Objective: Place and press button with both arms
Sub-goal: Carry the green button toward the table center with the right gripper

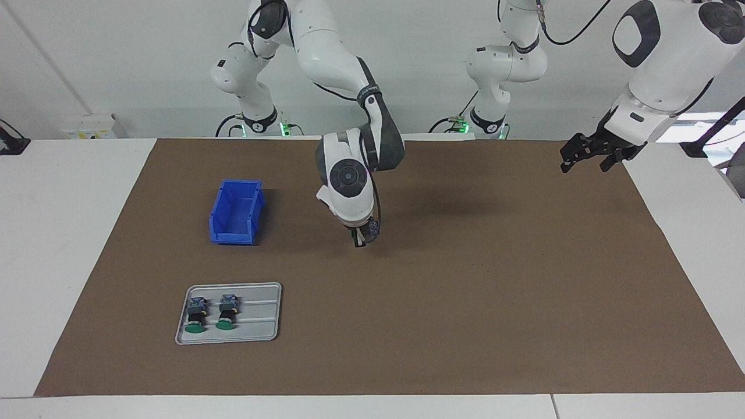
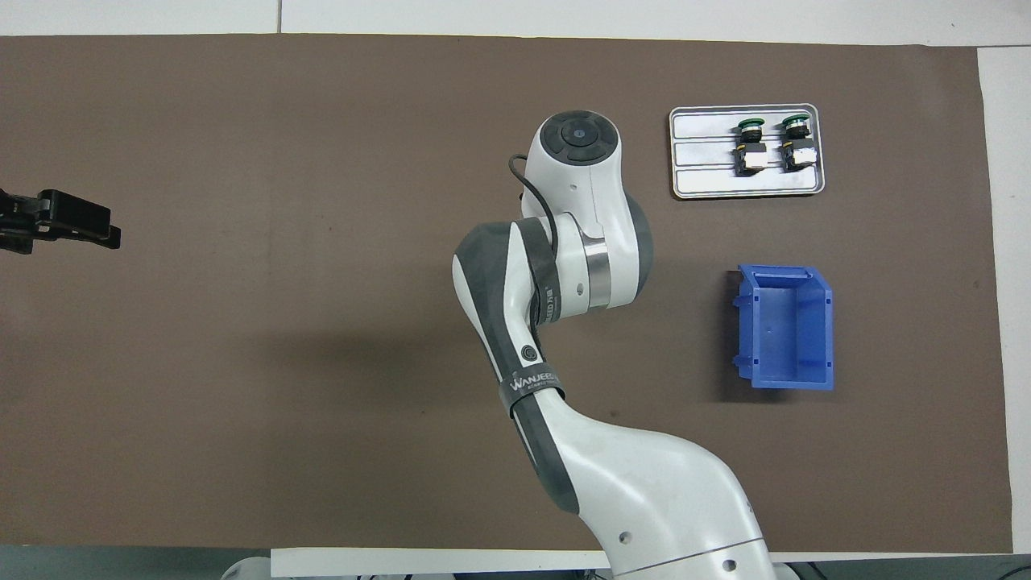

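Observation:
My right gripper (image 1: 362,240) is low over the middle of the brown mat (image 1: 465,291), pointing down. It is shut on a button (image 1: 372,228), whose blue-grey block shows beside the fingers. In the overhead view the right arm's wrist hides this gripper and the button. Two more green-capped buttons (image 1: 195,317) (image 1: 226,313) lie side by side in the grey tray (image 1: 262,317), also seen in the overhead view (image 2: 749,145) (image 2: 797,143). My left gripper (image 1: 585,166) (image 2: 76,221) waits open and empty in the air over the mat's edge at the left arm's end.
A blue open bin (image 1: 236,212) (image 2: 789,326) stands nearer to the robots than the tray (image 2: 725,181), toward the right arm's end. The right arm's elbow and forearm (image 2: 523,338) reach over the mat's middle.

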`<state>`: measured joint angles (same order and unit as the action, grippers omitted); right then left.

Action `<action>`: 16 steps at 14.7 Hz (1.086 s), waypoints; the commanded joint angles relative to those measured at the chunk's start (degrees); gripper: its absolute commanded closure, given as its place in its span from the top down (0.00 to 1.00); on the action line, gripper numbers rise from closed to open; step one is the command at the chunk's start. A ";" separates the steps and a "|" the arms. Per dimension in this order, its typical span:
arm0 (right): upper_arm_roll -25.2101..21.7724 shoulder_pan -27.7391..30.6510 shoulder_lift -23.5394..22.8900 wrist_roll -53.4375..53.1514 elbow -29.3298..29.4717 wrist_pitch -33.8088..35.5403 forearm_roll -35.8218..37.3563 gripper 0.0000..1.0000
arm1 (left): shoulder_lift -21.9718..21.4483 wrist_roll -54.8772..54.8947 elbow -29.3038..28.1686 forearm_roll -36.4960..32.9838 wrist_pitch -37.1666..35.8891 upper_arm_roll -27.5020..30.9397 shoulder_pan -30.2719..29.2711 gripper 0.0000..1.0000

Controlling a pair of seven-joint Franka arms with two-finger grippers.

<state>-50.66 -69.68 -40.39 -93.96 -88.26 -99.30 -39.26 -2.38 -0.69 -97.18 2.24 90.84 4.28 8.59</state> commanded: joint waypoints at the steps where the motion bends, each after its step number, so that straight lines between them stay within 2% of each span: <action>1: -1.98 -3.35 0.57 0.88 -2.88 -1.77 -1.43 0.09 | -0.52 0.17 -0.11 -1.01 0.22 -0.06 0.02 1.00; 4: -3.03 -6.51 0.66 1.23 -7.35 -5.54 -1.61 0.09 | -0.52 0.17 -0.03 -1.01 0.21 -0.06 -0.07 1.00; 7: -3.21 -7.22 0.75 1.23 -8.42 -6.25 -1.61 0.10 | -0.52 0.08 -0.20 -1.01 -0.05 -0.06 -0.07 1.00; 8: -3.47 -7.40 0.75 1.32 -8.42 -6.25 -1.78 0.15 | -0.52 0.08 -0.20 -1.01 0.04 -0.06 -0.07 1.00; 10: -3.91 -7.66 0.75 1.41 -8.42 -6.16 -1.87 0.38 | -0.52 -0.01 -0.29 -1.01 0.21 -0.06 -0.07 1.00; 11: -3.92 -7.66 0.75 1.32 -8.42 -6.08 -1.87 0.44 | -0.52 -0.10 -0.29 -1.01 0.30 -0.06 -0.07 1.00; 12: -3.92 -7.66 0.75 1.32 -8.42 -5.82 -1.87 0.60 | -0.52 -0.10 -0.29 -1.01 0.48 -0.06 -0.07 1.00; 14: -4.26 -7.66 0.75 1.41 -8.33 -5.46 -1.79 0.78 | -0.52 -0.10 -0.29 -1.01 0.57 -0.06 -0.07 1.00; 16: -4.88 -7.58 0.66 3.94 -7.72 -3.46 -1.35 0.82 | -0.61 -0.62 -0.47 -1.01 0.57 -0.06 -0.07 1.00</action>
<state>-53.94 -76.35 -40.37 -93.31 -95.15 -104.29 -39.57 -2.38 -0.76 -97.18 2.24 90.84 4.28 8.59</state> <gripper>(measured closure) 0.247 0.000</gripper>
